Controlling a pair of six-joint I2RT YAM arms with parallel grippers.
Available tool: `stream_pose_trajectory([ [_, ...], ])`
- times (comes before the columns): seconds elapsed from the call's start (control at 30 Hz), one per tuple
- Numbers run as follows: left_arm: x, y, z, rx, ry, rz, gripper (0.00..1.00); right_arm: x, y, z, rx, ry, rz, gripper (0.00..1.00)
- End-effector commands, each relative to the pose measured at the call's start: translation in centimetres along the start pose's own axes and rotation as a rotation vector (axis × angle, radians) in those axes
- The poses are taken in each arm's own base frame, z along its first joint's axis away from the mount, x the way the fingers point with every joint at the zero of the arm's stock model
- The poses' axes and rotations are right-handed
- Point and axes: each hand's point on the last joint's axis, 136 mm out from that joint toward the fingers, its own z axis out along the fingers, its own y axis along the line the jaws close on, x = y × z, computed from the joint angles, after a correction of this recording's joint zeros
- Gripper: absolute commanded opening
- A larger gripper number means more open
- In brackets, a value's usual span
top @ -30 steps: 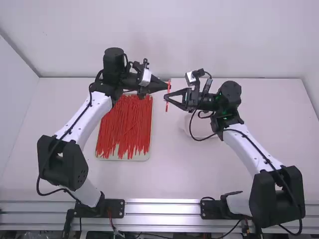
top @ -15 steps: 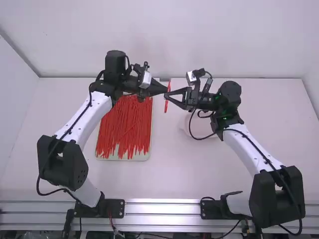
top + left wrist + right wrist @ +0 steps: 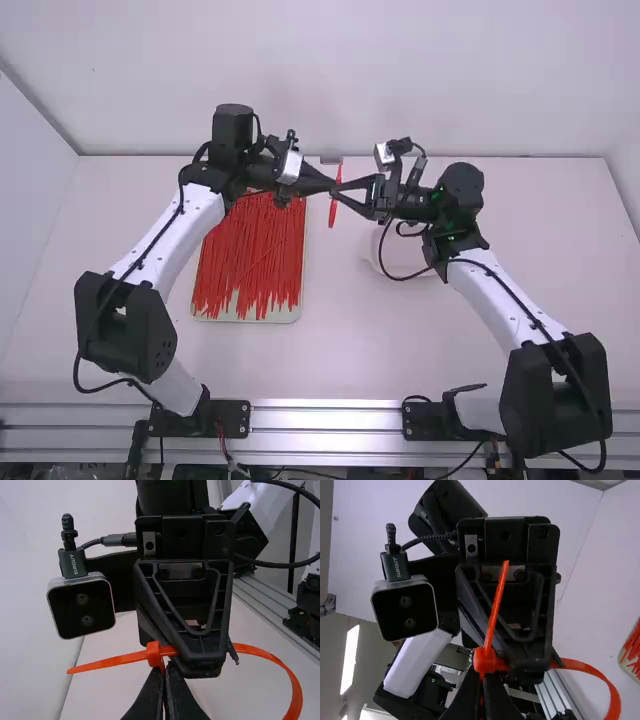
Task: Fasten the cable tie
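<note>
Tie (image 3: 335, 196) mid-air over table (image 3: 560, 220), near tray (image 3: 282, 318) of spares (image 3: 250, 250). Left tool (image 3: 322, 182), right tool (image 3: 348, 196) both clenched on it, nose to nose at head (image 3: 154, 653): opposed grips probably let tail (image 3: 100, 665) pull through, tightening loop (image 3: 292, 682).

— What colour is borne by the cable tie (image 3: 115, 663)?
— A plain, bright orange-red is seen along it. A deeper red is shown by the heaped ties (image 3: 250, 255), and pale beige by the tray (image 3: 296, 318).
— And the machinery?
— The left arm (image 3: 165, 235) and right arm (image 3: 500, 290) are made up of white links and black joints. The left gripper (image 3: 162, 690) and right gripper (image 3: 480, 700) are coloured black all over. The table (image 3: 400, 330) is white. A silver-grey camera housing (image 3: 81, 611) is faced in black, and a green glow (image 3: 442, 196) is noted on the right arm.
</note>
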Motion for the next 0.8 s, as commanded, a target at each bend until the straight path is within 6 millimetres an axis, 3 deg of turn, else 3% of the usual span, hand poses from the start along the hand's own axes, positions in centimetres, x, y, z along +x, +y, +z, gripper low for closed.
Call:
stream_pose_trajectory([
  [0.0,-1.5,-1.3,0.0,0.063,-0.071,0.031,0.02,-2.3,-0.2,-1.2,0.020,-0.114,-0.033,0.00],
  [0.03,-1.4,-1.2,0.0,0.056,-0.063,0.031,0.02,-2.3,-0.2,-1.2,0.021,-0.114,-0.046,0.00],
  [0.17,-1.0,-0.8,0.0,0.032,-0.036,0.010,0.02,-2.0,-0.2,-1.2,0.021,-0.096,-0.097,0.34],
  [0.77,-1.4,-1.8,0.1,0.074,-0.069,-0.121,0.02,-1.5,-0.2,-1.7,0.017,-0.050,-0.115,0.36],
])
